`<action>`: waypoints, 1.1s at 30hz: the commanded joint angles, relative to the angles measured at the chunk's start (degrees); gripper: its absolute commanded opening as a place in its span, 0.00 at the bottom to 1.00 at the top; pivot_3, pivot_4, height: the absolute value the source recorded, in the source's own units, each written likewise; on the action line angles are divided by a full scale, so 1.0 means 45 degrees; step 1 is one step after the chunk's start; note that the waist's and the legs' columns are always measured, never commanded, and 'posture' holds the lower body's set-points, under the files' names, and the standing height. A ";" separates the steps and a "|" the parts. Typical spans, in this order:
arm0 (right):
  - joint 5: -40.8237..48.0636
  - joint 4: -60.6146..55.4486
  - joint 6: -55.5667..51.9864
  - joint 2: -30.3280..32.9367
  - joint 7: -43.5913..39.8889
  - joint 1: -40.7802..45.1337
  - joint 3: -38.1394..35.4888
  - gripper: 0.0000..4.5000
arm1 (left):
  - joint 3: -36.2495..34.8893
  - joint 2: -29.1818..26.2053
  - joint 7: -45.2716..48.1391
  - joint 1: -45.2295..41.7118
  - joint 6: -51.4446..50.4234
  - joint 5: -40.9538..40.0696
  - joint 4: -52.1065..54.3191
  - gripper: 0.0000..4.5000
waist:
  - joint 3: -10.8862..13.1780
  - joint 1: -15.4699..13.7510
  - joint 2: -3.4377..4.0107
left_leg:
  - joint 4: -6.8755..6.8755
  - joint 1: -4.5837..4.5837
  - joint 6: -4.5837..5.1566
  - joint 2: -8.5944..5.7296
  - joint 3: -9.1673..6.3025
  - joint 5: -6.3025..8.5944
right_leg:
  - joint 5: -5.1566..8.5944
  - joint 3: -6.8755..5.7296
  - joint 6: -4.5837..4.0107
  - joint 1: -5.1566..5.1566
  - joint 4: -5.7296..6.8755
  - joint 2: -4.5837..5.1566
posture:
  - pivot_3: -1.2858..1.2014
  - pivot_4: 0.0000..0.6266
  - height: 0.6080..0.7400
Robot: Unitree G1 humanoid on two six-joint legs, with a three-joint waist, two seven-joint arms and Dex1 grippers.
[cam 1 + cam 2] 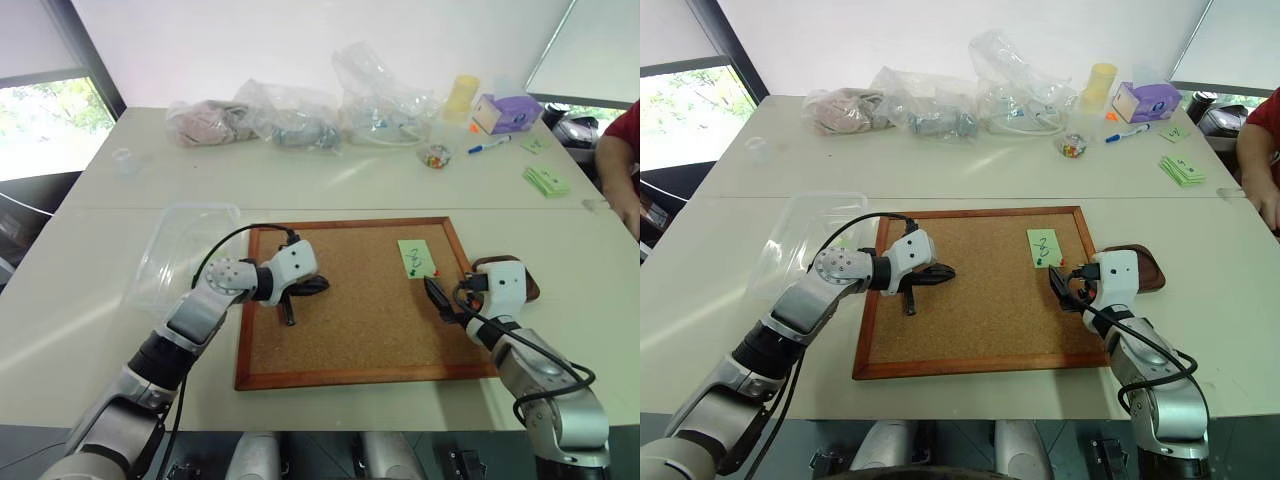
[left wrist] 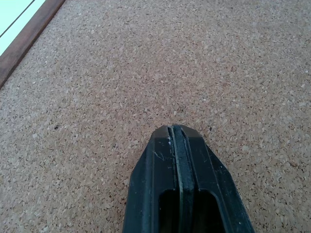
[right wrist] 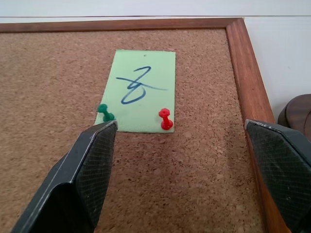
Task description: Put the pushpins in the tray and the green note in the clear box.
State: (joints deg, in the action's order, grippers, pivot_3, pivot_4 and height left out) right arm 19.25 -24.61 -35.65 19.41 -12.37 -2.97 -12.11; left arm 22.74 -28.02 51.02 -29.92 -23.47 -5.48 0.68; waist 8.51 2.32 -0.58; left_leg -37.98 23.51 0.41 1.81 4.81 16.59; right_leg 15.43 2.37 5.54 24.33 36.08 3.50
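- On a white table (image 1: 330, 190), a wood-framed cork board (image 1: 360, 310) lies between the robot's two arms, with the green note (image 3: 141, 90) fixed near its far right corner by two pushpins: a green pushpin (image 3: 105, 112) and a red pushpin (image 3: 165, 119) along the note's near edge.
- Left claw (image 2: 176, 133) rests over bare cork on the board's left half, its two black fingers pressed together with nothing between them.
- Right claw (image 3: 181, 141) hangs just short of the note, its fingers spread wide and empty; the red pin sits in the gap ahead of them, apart from both fingertips.
- Brown tray (image 1: 1145, 268) sits just off the board's right edge, much of it hidden behind the right wrist housing; what it holds cannot be made out.
- Clear box (image 1: 175, 250) stands on the table beside the board's left edge, its near corner covered by the left arm.
- Far side of the table carries clear plastic bags (image 1: 300, 115), a purple tissue box (image 1: 508, 110), a marker pen (image 1: 490, 145), a small jar of coloured bits (image 1: 436, 155) and a stack of green slips (image 1: 546, 181); the bags' contents are hard to read.
- A person's arm in a red sleeve (image 1: 620, 170) is cut off by the right border.
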 commanded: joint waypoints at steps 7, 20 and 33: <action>-0.0138 0.0610 0.0610 -0.0020 -0.0296 0.0666 0.0191 0.43 | -0.0074 -0.0040 -0.0190 0.0344 -0.0303 0.0277 0.0038 0.00 | 0.0000 -0.0010 -0.0001 | -0.0008 -0.0003 0.0001 0.0002 0.0002 -0.0001 | -0.0020 -0.0008 0.0044 -0.0006 0.0005 -0.0055 | 0.52 0.24 0.98; -0.0203 0.0372 0.1209 -0.0300 -0.0125 0.0508 0.0045 0.01 | 0.0064 -0.0210 -0.0266 0.0377 -0.0352 0.0492 -0.0024 0.00 | -0.0001 -0.0009 -0.0001 | -0.0018 -0.0012 -0.0001 0.0004 0.0002 -0.0004 | -0.0024 -0.0007 0.0052 -0.0011 0.0019 -0.0067 | 0.52 0.24 0.98; -0.0477 -0.0414 0.3496 -0.0769 0.0440 0.0117 -0.0763 0.01 | 0.0622 -0.0609 0.0157 0.0239 -0.0688 0.1245 -0.0307 0.00 | -0.0025 0.0028 -0.0033 | -0.0028 -0.0047 -0.0006 0.0012 0.0006 -0.0007 | -0.0023 -0.0003 0.0059 -0.0050 0.0030 -0.0086 | 0.52 0.24 0.98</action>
State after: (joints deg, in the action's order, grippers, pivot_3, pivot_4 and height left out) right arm 16.97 -24.35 -20.96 15.85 -10.44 -2.48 -14.90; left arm 23.93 -29.45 51.22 -29.93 -24.52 -2.31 2.18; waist 8.40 2.45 -0.73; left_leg -38.11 23.26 0.38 1.87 4.83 16.56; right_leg 15.32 2.36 5.81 24.08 36.21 3.11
